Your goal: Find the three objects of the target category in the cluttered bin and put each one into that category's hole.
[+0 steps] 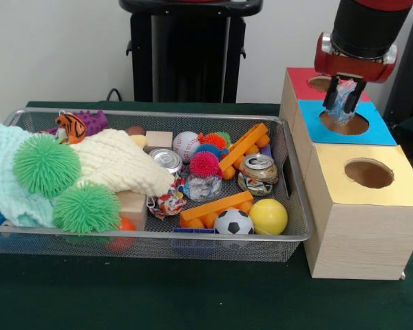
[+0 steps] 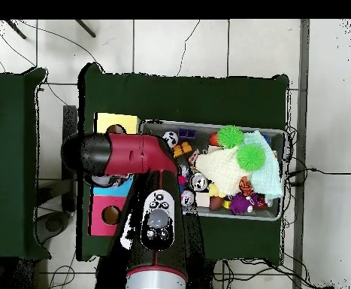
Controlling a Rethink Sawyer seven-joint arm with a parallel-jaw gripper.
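The arm point(image 2: 137, 154) is rounded, glossy red with black sections; a grey panel of round buttons point(image 2: 158, 218) sits on top. The gripper point(image 1: 344, 93) has dark fingers under a red wrist.

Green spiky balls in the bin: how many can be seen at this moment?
2. One green spiky ball rests on the pale cloth at the bin's left end; the other sits just below it near the front rim. More may lie buried under the cloth.
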